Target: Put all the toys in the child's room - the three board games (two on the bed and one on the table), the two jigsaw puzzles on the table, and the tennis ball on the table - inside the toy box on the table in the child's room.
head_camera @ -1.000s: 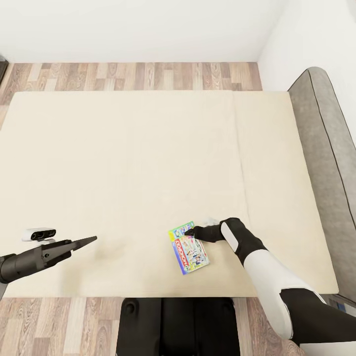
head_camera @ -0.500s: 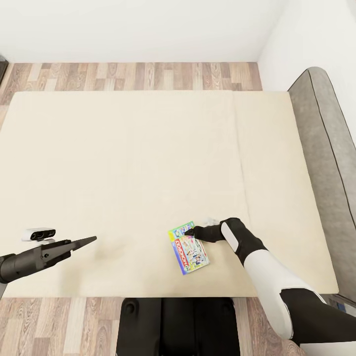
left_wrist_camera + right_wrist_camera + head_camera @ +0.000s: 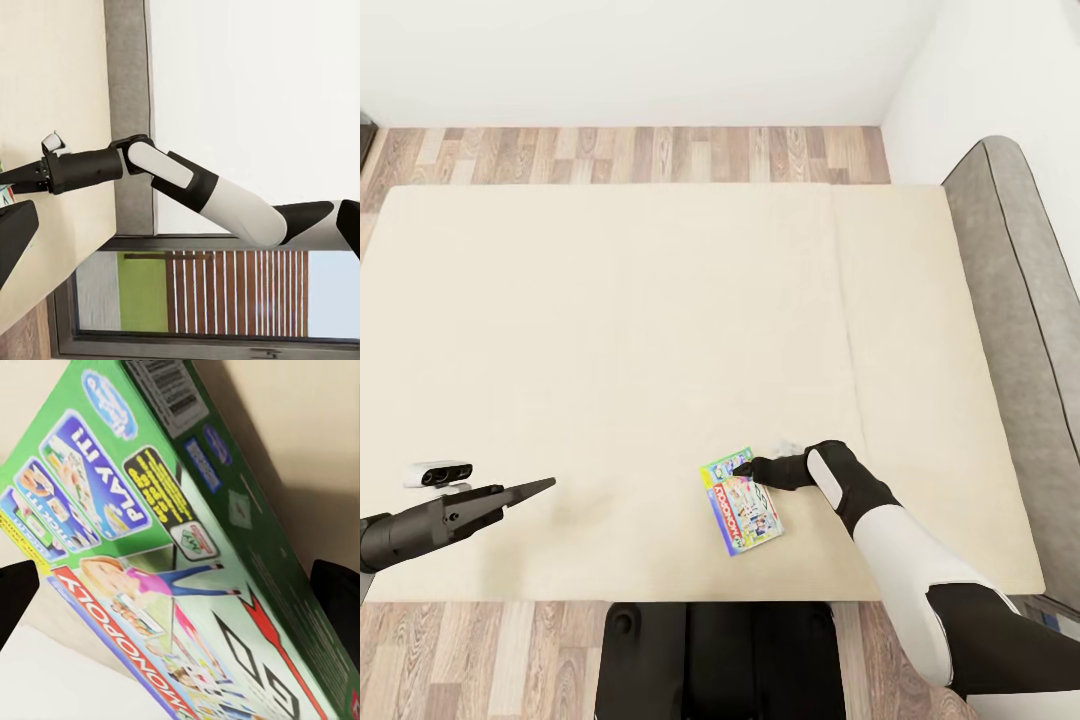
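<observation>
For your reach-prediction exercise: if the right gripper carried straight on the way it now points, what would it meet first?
Probably the green printed board game box on the beige mattress: the right gripper is already at its edge, jaws apart either side.

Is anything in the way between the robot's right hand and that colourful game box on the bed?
Nothing visible is. The right gripper is already at the top edge of the board game, which lies flat on the bed. In the right wrist view the jaws sit on either side of the box.
</observation>
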Controlling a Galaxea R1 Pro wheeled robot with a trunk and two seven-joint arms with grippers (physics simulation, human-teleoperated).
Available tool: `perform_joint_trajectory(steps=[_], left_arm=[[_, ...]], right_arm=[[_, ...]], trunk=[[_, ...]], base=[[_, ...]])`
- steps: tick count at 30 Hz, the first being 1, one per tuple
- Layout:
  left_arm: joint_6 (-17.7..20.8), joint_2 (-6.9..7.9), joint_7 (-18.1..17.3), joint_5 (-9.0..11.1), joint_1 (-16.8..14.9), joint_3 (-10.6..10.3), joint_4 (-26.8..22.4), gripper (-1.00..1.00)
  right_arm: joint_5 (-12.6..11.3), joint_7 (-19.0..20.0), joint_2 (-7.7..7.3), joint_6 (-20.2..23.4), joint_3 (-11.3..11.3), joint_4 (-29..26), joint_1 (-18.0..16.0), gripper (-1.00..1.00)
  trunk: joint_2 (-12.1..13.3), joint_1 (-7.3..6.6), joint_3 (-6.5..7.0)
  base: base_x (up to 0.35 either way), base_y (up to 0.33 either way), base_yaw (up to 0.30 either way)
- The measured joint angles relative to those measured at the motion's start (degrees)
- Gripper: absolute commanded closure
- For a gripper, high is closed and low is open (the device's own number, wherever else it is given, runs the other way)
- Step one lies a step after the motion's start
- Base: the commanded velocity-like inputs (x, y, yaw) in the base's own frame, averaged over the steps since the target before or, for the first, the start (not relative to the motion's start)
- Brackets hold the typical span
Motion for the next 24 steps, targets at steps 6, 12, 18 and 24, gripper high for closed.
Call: perform_joint_trajectory(steps=[6,12,18,24], left_arm=[[0.0,0.0,0.0,0.0,0.0,0.0,0.0,-1.0],[0.0,0.0,0.0,0.0,-0.01,0.01,0.0,-1.0],[0.0,0.0,0.0,0.0,-0.01,0.0,0.0,-1.0],[0.0,0.0,0.0,0.0,-0.01,0.01,0.0,-1.0]], right_arm=[[-1.34,-0.04,0.06,-0.08,0.01,0.0,0.0,-1.0],[-0.89,-0.05,0.09,-0.23,0.01,-0.01,0.0,-1.0],[-0.48,-0.02,0.09,-0.28,0.03,-0.02,0.02,-1.0],[-0.06,-0.01,0.1,-0.28,0.02,-0.03,0.09,-1.0]], trunk=[[0.0,0.0,0.33],[0.01,0.01,0.49],[0.0,0.01,0.52],[0.0,0.01,0.53]], base=[[0.0,0.0,0.0],[0.0,0.0,0.0],[0.0,0.0,0.0],[0.0,0.0,0.0]])
